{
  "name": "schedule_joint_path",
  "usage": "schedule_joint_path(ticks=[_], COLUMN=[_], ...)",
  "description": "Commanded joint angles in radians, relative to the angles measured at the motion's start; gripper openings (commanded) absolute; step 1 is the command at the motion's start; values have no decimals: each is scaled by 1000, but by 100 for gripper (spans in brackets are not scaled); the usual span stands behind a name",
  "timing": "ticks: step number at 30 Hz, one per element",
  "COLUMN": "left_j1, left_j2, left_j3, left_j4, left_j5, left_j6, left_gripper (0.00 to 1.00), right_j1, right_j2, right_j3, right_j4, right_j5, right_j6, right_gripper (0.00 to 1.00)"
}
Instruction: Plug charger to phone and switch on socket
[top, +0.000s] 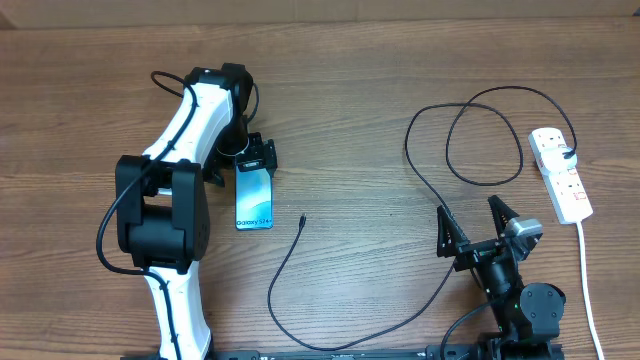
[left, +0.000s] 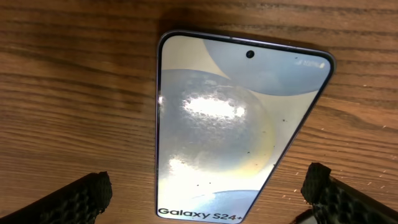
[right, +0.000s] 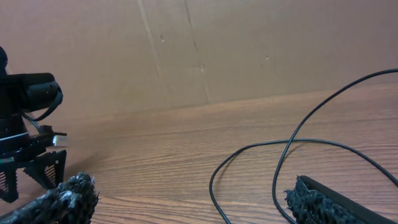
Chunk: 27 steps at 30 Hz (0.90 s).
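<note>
Your left arm (top: 180, 120) reaches out from its base, elbow folded, wrist tipped so the left gripper (top: 255, 160) points downward. Its fingers (left: 87, 196) stand wide apart, clamped on nothing. Your right arm (top: 525, 300) sits tucked low near its base, right gripper (top: 472, 225) facing forward, fingers (right: 65, 199) spread wide, holding nothing. How far the left fingertips hang above the surface is hard to judge from overhead; likely close.

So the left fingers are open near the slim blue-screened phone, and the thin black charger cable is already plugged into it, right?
No: the overhead view shows the charger cable's connector tip lying loose on the wooden table, apart from the phone. The rest holds.
</note>
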Motion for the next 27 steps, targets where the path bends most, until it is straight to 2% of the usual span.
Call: schedule_joint_path(ticks=[1,27], left_j1=[-29,-39], left_j2=[10,10], left_j3=[11,-221], left_j4=[9,182], left_j5=[1,-18], left_j6=[66,83], left_gripper=[100,100], right_j1=[-7,-7], right_j2=[-9,-8], right_j3=[-10,-10], right_j4=[5,5], right_j5=[10,10], right_j6=[-5,-5], right_gripper=[100,100])
